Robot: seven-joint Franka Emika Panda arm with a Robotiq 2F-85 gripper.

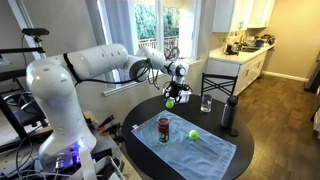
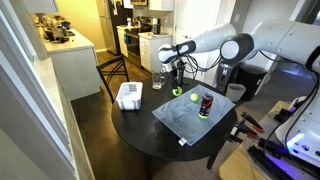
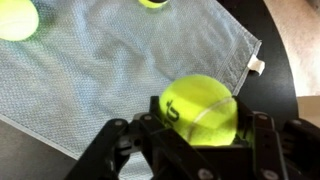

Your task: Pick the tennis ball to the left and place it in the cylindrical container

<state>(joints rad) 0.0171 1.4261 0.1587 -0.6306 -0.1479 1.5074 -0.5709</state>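
Nothing can be read. In the wrist view, the ball [image 3: 200, 110] bears a dark printed mark, too blurred to make out. The tag [image 3: 256, 66] on the towel [image 3: 120, 70] and the can [image 1: 164, 129] show no legible lettering.

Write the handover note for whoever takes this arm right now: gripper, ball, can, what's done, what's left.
Gripper: shut on the tennis ball, holding it over the cloth.
Cylindrical container: upright on the cloth, apart from the gripper.
Second ball: lies on the cloth beside the container; leave it.
Done: ball picked.
Left: carry it over the container, lower it, and release.
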